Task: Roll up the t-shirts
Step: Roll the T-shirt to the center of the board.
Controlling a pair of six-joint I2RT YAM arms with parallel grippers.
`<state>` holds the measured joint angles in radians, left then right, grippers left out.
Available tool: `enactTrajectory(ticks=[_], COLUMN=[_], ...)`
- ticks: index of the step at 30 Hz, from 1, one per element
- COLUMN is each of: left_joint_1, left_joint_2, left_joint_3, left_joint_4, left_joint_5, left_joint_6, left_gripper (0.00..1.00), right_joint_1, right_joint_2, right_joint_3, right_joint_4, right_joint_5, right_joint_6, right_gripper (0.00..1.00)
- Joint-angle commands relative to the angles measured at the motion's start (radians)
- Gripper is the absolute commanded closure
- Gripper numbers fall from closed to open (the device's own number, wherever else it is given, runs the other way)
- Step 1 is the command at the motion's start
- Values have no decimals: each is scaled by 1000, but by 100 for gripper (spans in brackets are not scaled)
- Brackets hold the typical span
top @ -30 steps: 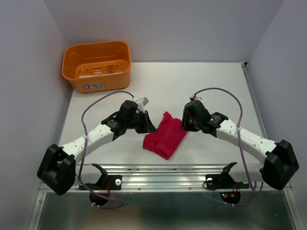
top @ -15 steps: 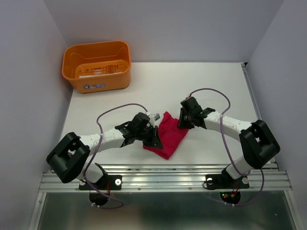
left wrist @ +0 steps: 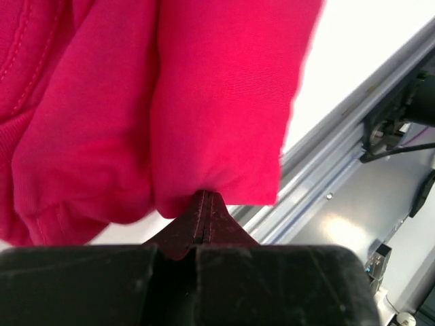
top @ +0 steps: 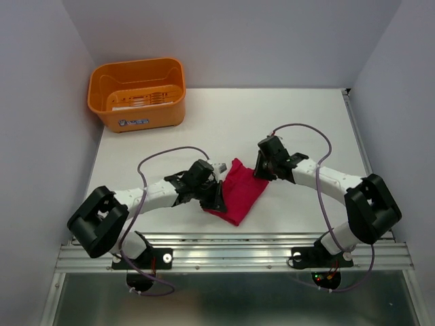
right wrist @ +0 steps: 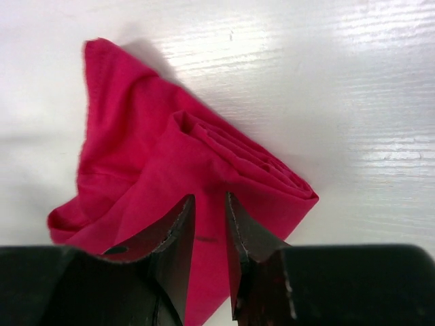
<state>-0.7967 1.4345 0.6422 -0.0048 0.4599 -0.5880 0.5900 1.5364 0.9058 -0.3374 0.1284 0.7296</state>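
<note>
The crimson-pink t-shirt (top: 238, 191) lies folded into a small bundle on the white table between the two arms. My left gripper (top: 216, 197) is at its near left edge. In the left wrist view its jaws (left wrist: 205, 195) are pressed together with the t-shirt (left wrist: 170, 102) bunched right at the tips, only touching its edge. My right gripper (top: 262, 174) is at the shirt's far right corner. In the right wrist view its jaws (right wrist: 209, 198) stand slightly apart, just over the layered folds of the t-shirt (right wrist: 156, 149).
An orange basket (top: 146, 117) stands at the table's far left corner. A metal rail (top: 238, 243) runs along the near edge, just in front of the shirt. Grey walls close both sides.
My left gripper moved down and back to the shirt's near left edge and stayed closed. My right gripper moved down onto the shirt's far right corner. The shirt has barely shifted.
</note>
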Motion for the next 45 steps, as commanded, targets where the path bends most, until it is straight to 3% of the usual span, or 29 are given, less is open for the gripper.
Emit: enactTrajectory(ticks=[1, 6, 12, 21, 29, 33, 36, 40, 43, 45], left_joint_1=[-2, -2, -2, 4, 94, 97, 93, 47, -18, -84], left_joint_2=[-118, -97, 13, 207, 176, 109, 28, -23, -23, -20], left_joint_3=[106, 168, 129, 114, 211, 299, 350, 416, 458, 461], left_joint_4=[-101, -80, 31, 71, -50, -176, -253, -337, -394, -411], left_joint_5=[-26, -15, -20, 16, -12, -113, -199, -349, -487, -565], left_joint_6=[53, 36, -18, 31, 135, 218, 254, 289, 310, 330], left_gripper=[100, 100, 100, 100, 100, 100, 100, 94, 80, 60], right_joint_1=[-6, -6, -6, -6, -6, -6, -6, -15, -45, -84], right_joint_2=[-82, -47, 73, 146, 125, 110, 70, -13, -80, -139], right_joint_3=[50, 76, 56, -11, -13, 65, 102, 107, 70, 38], right_joint_4=[-23, 1, 106, 106, 90, 52, 40, 15, 3, -2], right_joint_5=[24, 1, -7, 91, 186, 191, 192, 241, 241, 218], right_joint_6=[-27, -33, -33, 53, 99, 32, 13, -2, 2, 13], right_gripper=[70, 70, 70, 70, 69, 70, 65, 41, 30, 25])
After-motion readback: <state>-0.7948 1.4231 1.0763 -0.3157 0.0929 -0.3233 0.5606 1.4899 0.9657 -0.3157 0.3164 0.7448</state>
